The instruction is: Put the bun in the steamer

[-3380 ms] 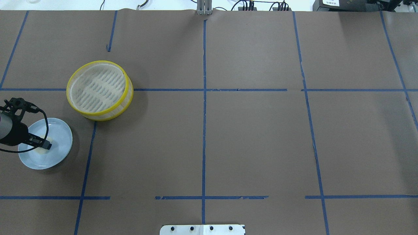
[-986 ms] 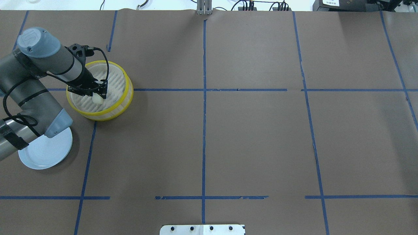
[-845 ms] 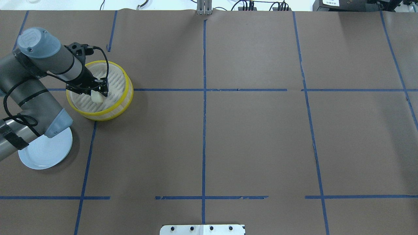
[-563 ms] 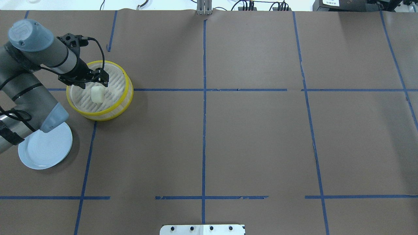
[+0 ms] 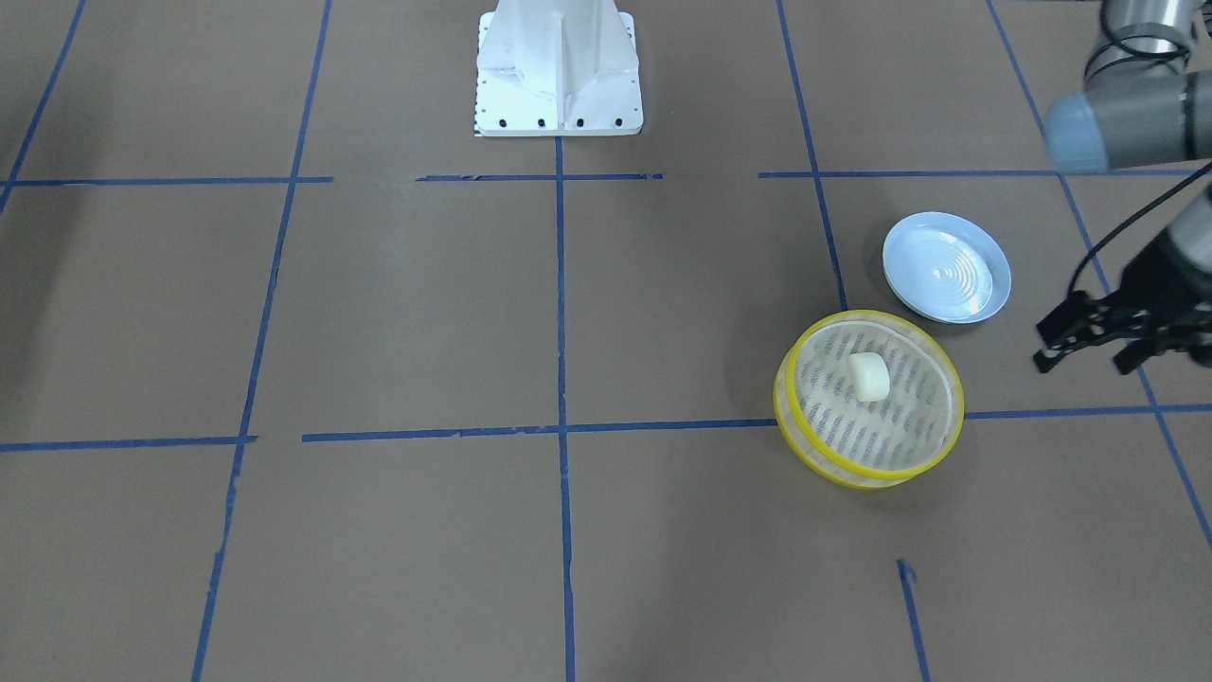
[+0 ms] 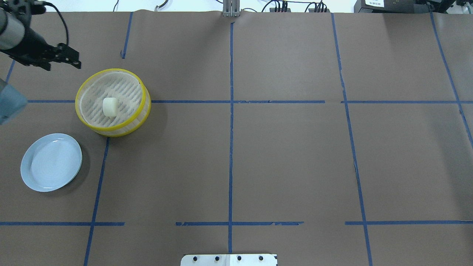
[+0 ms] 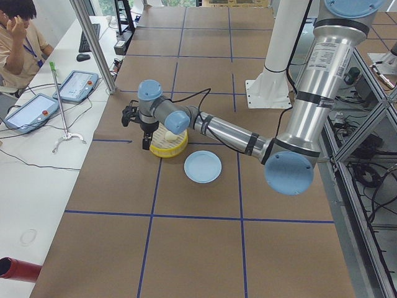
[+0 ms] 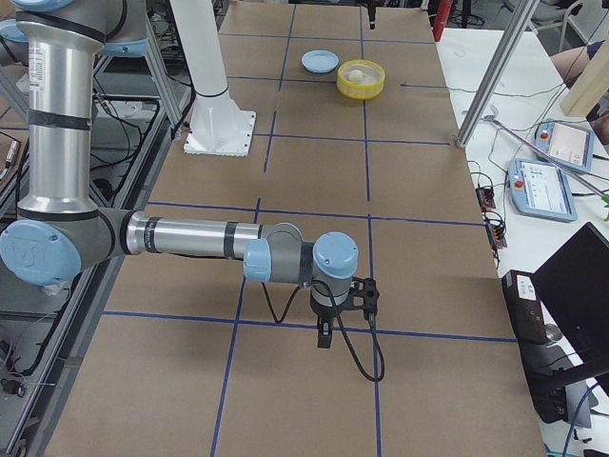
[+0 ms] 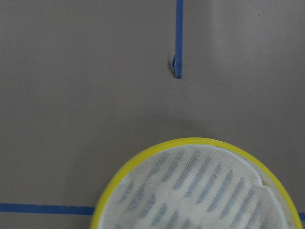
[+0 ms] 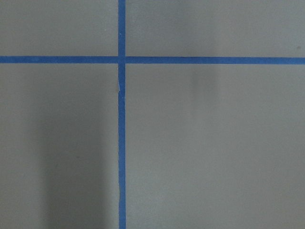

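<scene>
The cream-white bun [image 6: 109, 106] lies free on the slatted bottom of the yellow-rimmed steamer [image 6: 146, 111], near its middle; it also shows in the front view [image 5: 869, 375]. My left gripper [image 6: 78, 60] is open and empty. It hangs above the table, beyond the steamer's far left side and apart from it, and shows in the front view [image 5: 1046, 347]. The left wrist view shows part of the steamer's rim [image 9: 190, 140] and slatted bottom. My right gripper [image 8: 343, 319] shows only in the exterior right view, far from the steamer; it is open.
A pale blue plate [image 6: 51, 162] lies bare on the table, near and left of the steamer. The white robot base [image 5: 559, 66] stands at the table's near edge. Blue tape lines cross the brown paper.
My left gripper carried the bun from the plate into the steamer, opened and let it go. It then rose and moved away to the far left. The bun stays in the steamer.
</scene>
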Controlling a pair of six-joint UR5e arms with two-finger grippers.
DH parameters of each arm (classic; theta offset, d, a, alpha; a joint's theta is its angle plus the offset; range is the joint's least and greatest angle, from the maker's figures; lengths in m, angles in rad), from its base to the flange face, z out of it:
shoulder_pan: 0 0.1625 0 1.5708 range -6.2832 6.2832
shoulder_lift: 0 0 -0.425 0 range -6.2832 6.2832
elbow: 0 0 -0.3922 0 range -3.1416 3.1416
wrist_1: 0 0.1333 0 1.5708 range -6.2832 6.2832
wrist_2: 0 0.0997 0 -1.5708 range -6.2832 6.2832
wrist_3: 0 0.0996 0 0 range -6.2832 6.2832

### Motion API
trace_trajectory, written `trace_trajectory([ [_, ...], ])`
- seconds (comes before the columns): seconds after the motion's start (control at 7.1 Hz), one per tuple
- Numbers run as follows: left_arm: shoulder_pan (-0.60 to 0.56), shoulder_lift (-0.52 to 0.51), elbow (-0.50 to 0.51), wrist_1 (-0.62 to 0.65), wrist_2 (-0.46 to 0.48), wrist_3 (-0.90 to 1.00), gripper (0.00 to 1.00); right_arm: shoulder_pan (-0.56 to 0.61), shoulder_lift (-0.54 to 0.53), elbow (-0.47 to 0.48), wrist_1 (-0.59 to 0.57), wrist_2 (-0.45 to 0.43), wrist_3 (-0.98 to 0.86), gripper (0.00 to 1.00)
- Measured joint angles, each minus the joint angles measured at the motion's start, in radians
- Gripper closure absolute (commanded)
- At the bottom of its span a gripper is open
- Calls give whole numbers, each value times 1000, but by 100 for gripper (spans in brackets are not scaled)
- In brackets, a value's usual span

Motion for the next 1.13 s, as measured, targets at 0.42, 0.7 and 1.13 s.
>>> trace_trajectory([
  [0.42, -242, 185, -2, 97, -33, 393, 0, 0, 0, 0, 0, 0, 0, 0],
  [0.7, -294, 219, -7, 284, -69, 548, 0, 0, 0, 0, 0, 0, 0, 0],
  [1.13, -304, 257, -4, 341, -159, 590, 0, 0, 0, 0, 0, 0, 0, 0],
])
